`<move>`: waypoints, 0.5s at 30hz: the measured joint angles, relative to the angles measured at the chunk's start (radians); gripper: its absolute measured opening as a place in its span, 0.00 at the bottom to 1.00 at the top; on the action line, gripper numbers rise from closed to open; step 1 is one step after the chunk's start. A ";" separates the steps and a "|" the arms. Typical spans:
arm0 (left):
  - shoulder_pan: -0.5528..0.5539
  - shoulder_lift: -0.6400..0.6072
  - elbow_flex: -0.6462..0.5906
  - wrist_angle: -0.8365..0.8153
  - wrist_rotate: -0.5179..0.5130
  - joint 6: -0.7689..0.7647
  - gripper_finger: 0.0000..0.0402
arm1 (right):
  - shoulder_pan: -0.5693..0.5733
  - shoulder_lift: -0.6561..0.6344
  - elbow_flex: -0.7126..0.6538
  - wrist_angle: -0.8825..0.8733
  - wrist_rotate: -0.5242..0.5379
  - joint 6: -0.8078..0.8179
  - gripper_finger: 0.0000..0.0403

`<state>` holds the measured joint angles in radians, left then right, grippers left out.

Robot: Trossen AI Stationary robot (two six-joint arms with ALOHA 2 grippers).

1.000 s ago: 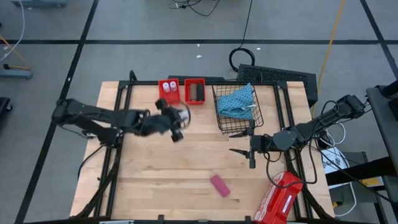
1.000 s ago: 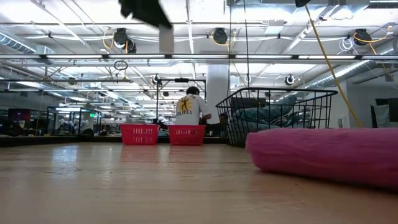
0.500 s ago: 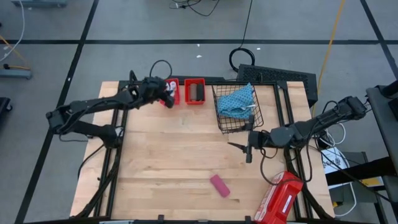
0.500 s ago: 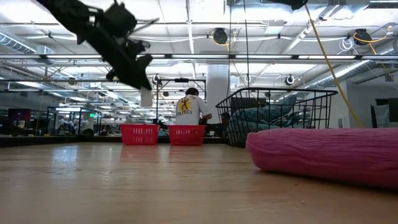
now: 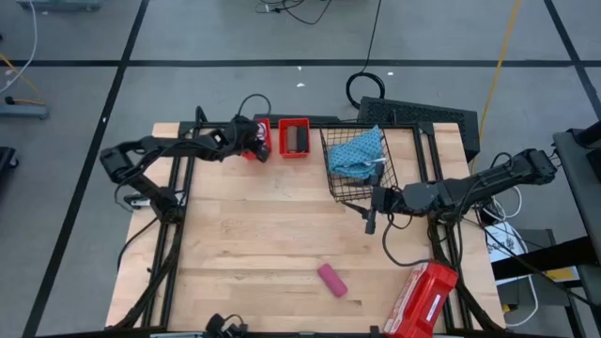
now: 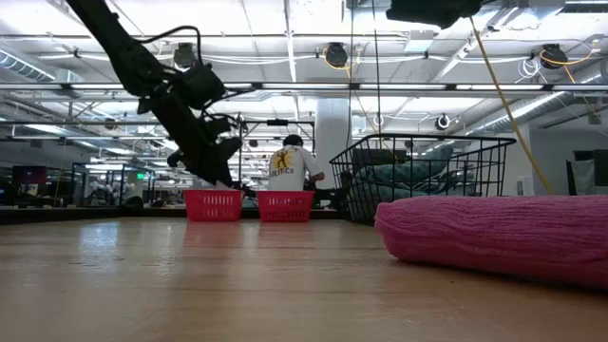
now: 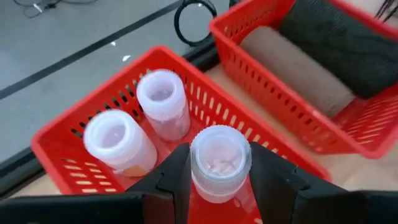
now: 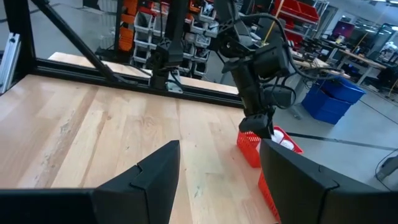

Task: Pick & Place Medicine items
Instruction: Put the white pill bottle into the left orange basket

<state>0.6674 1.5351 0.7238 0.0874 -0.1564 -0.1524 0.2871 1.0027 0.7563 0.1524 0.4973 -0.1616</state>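
L gripper [image 7: 219,177] is over the left red basket [image 7: 65,162] at the far edge of the table, fingers closed snug on a white-capped vial [image 7: 219,163], which hangs just above the basket floor w/ two more vials [image 7: 163,102] already standing right beyond it, near but not touching as far as I can tell. Next basket over, to the side of the claw, the second red basket [image 7: 385,121] holds the brown roll [image 7: 298,68] and black roll [image 7: 345,37] lying side by side. R gripper [image 5: 369,218] waits well away, beside the wire basket [image 5: 340,184] w/ the blue cloth [image 5: 361,150] in it; fingers half open, nothing between them. The pink tube [image 5: 331,280] lies alone on the bare wood near the front of the table, far from both claws and closer to the R one; the red case [image 5: 420,300] sits at the front corner on that side. Risks, as I judge them: letting go too high and the vial tips or rolls vs. its neighbours; dropping straight on could knock the two standing ones over, since room in the basket is tight; fingers pulling up could snag the basket's slotted wall and drag it. R arm reaching for the tube later could brush the wire basket. Writing: the person [image 6: 289,169] far off in the low view has yellow print on the shirt back, too small to read; white marks on the red case not legible; no labels seen on vials or rolls.
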 joint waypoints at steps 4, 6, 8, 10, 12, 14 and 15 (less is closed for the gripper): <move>0.000 0.037 0.000 0.023 -0.001 0.000 0.33 | 0.000 0.000 0.000 -0.008 0.000 0.000 0.52; 0.000 0.044 0.000 0.026 -0.003 0.000 0.33 | 0.000 0.000 0.000 -0.008 0.000 0.000 0.52; 0.000 0.048 0.000 0.027 -0.008 0.000 0.33 | 0.000 0.000 0.000 -0.008 0.000 -0.001 0.52; 0.000 0.048 0.000 0.029 -0.009 0.003 0.33 | 0.000 0.000 0.000 -0.008 0.000 -0.001 0.52; 0.000 0.048 0.000 0.030 -0.009 0.013 0.34 | 0.000 0.000 0.000 -0.008 0.000 -0.001 0.52; 0.000 0.048 0.000 0.030 -0.009 0.013 0.38 | 0.000 0.000 0.000 -0.009 0.000 -0.002 0.52; 0.000 0.048 0.000 0.029 -0.009 0.013 0.41 | 0.000 0.000 0.000 -0.011 0.000 -0.001 0.52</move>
<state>0.6674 1.5833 0.7238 0.1168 -0.1654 -0.1398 0.2874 1.0027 0.7563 0.1410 0.4969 -0.1630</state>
